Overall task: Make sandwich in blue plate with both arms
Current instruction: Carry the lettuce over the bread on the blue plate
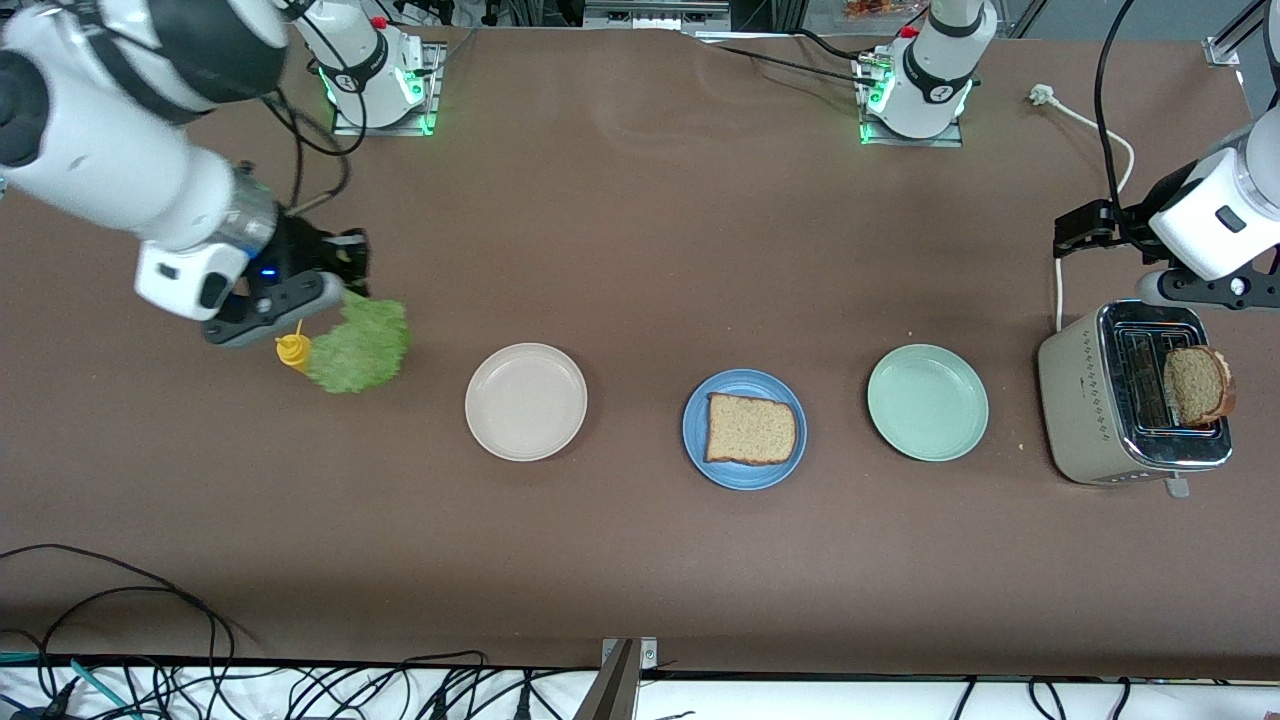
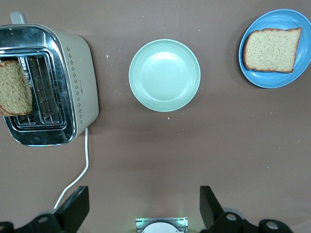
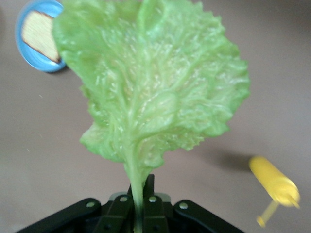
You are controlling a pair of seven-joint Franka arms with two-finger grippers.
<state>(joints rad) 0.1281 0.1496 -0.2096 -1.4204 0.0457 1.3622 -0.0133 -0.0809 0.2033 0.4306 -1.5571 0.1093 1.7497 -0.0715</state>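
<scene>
Brown table (image 1: 640, 250), wide and bare-topped, with three plates in a row across its middle and both arm bases along the edge farthest from the front camera.

Toaster (image 1: 1130, 400) parked at the left arm's end, well apart from the blue plate (image 1: 745, 429), mint-green plate (image 1: 928, 402) between them; second bread slice (image 1: 1198, 385) standing up out of a slot, probably left there for a later grab from above.

Left gripper (image 2: 141, 208) hovering over bare table close by the toaster, fingers spread wide and holding nothing; waiting, by the look of it, within easy reach of that slice.

Blue plate at the row's centre, reachable by either arm, already carrying one bread slice (image 1: 751, 429) laid flat as the sandwich base.

Cream-white plate (image 1: 526, 401) just toward the right arm's end of the blue plate, empty.

Right gripper (image 3: 142, 206) well toward that same end, over the table, pinched tight on the stalk of the lettuce leaf (image 1: 361, 345), so the ruffled blade hangs free, likely for draping onto the plated slice.

Small yellow squeeze bottle (image 1: 293, 350) standing upright, off to one side of the leaf, untouched.
</scene>
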